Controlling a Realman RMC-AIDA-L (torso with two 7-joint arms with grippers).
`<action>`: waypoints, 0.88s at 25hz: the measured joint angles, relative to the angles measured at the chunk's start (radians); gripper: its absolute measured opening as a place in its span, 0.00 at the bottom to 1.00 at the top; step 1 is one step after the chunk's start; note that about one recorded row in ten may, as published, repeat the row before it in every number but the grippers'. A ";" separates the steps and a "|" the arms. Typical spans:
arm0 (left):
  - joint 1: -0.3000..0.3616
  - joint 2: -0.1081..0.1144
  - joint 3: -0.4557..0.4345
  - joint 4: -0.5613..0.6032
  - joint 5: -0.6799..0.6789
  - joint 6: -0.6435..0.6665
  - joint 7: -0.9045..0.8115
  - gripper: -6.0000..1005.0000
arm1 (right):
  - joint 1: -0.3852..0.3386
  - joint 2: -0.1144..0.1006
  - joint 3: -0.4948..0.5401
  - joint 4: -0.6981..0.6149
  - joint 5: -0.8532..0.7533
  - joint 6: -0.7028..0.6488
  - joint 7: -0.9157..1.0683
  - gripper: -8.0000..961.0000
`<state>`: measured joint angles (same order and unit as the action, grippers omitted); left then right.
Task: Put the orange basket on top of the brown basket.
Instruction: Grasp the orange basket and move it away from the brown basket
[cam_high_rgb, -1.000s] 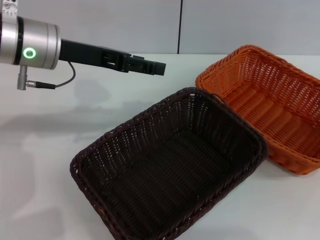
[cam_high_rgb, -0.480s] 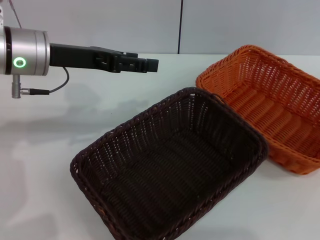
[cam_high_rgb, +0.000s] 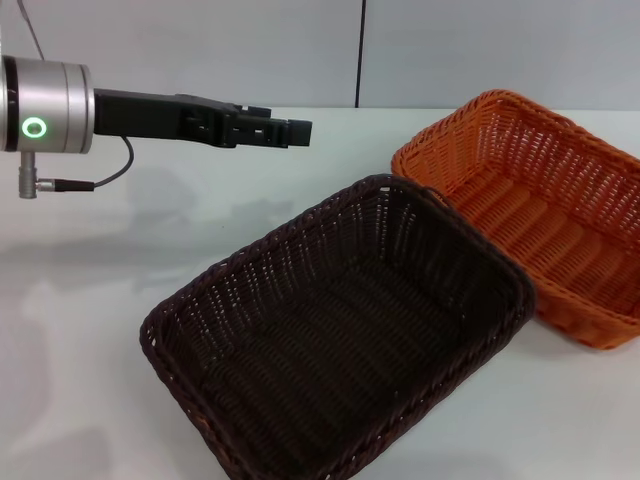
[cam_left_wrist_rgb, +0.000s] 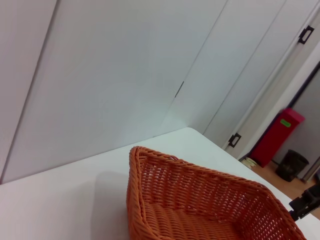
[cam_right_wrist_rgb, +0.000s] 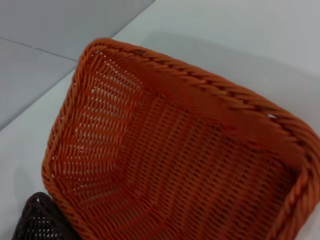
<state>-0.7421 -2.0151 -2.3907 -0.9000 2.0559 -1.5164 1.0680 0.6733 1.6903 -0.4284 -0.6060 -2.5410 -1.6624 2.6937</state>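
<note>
Leftmost, the left gripper (cam_high_rgb: 295, 132) hangs above the table (cam_high_rgb: 90, 300), pointing toward the orange basket (cam_high_rgb: 530, 210), which lies well apart from it to the robot's right; its fingers are apart. Centre: brown basket (cam_high_rgb: 340, 340), empty, its far right corner touching or just beside the orange basket's near rim. Both long axes run diagonally, the brown basket's near-left to far-right, the orange one's far-left to near-right. Right gripper unseen; judging by its wrist view, looking closely into the orange basket, it is probably nearer. Orange basket's right edge is cut off.
</note>
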 joint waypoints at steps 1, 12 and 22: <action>0.000 0.000 0.000 0.000 0.000 0.000 0.000 0.86 | 0.003 0.005 -0.002 0.007 0.000 0.007 -0.001 0.81; -0.003 0.008 0.000 0.038 -0.001 0.018 0.020 0.86 | -0.011 0.070 -0.052 -0.031 0.003 0.074 -0.042 0.71; -0.006 0.009 0.008 0.044 0.000 0.017 0.020 0.86 | -0.063 0.078 -0.030 -0.038 0.076 0.119 -0.065 0.44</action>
<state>-0.7482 -2.0063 -2.3829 -0.8559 2.0555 -1.4996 1.0877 0.6099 1.7684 -0.4584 -0.6438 -2.4654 -1.5435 2.6285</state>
